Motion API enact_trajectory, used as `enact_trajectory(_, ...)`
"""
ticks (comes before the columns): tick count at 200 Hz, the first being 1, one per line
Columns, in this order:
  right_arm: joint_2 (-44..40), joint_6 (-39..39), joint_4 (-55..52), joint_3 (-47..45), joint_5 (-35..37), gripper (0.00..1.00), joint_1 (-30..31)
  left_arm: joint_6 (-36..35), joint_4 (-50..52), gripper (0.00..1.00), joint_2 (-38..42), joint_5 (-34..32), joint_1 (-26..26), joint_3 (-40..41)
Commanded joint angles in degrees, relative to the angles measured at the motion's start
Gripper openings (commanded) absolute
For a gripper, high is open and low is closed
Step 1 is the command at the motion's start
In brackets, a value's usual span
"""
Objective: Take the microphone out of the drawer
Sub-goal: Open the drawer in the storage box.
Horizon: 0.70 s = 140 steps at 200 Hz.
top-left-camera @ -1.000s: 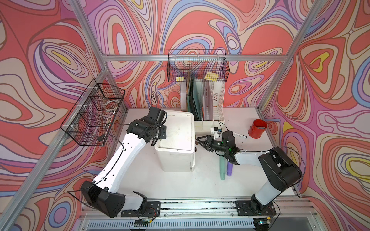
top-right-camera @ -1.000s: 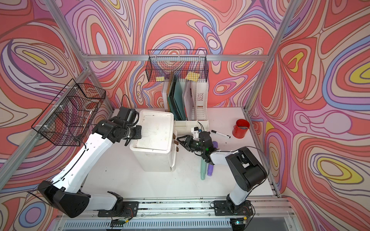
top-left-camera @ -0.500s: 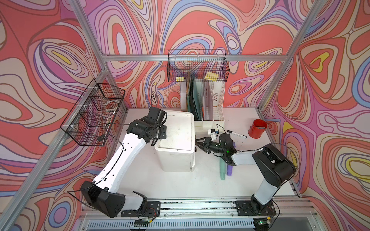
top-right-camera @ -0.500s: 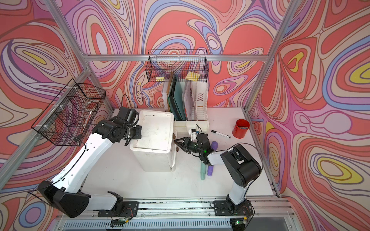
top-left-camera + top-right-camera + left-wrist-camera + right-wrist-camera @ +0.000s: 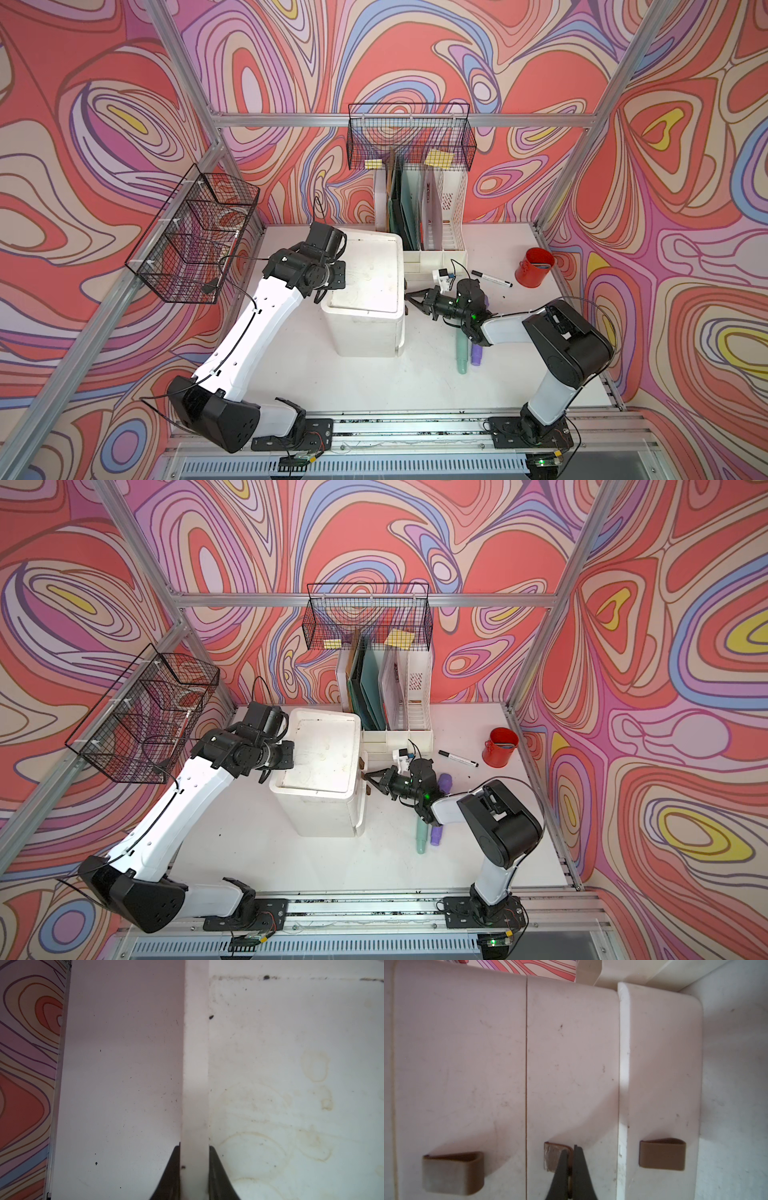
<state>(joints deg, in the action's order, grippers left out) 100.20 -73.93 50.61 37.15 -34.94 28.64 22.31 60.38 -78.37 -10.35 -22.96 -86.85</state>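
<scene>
A white drawer unit stands mid-table, with three drawer fronts and brown handles. My right gripper is shut on one side of the middle drawer's handle. The middle front sits flush with the one beside it. The lowest front stands slightly proud. My left gripper is shut on the unit's raised top rim on the far side from the drawers. The microphone is hidden.
A green stick and a purple one lie under my right forearm. Behind are a black marker, a red cup, a small white gadget and a file rack. Wire baskets hang on the walls.
My right gripper has moved left to the drawer fronts and closed from open onto the middle handle. The left arm has stayed put.
</scene>
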Motion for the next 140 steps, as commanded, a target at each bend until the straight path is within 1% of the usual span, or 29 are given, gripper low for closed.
enact_trajectory(1,-1.32,2.34,-2.46,-0.5,0.42,0.0,0.3,-0.95,-2.55,0.0,1.02,1.3,-1.46,0.98)
enact_trajectory(42,-5.58,7.23,-14.3,0.03,2.64,0.0,-0.43,-1.12,-2.55,0.0,0.98,1.28,-1.46,1.15)
enact_trajectory(64,-8.4,9.83,-21.59,0.13,5.04,0.0,-1.17,-1.12,-2.64,0.0,1.0,1.38,-1.45,1.24)
enact_trajectory(99,-13.17,14.73,-33.5,1.31,9.59,0.0,-2.15,-1.3,-2.64,0.0,1.11,1.12,-1.45,1.2)
enact_trajectory(140,-17.86,20.4,-47.37,3.93,16.53,0.0,-3.03,-1.4,-2.64,0.0,1.16,1.13,-1.4,1.07)
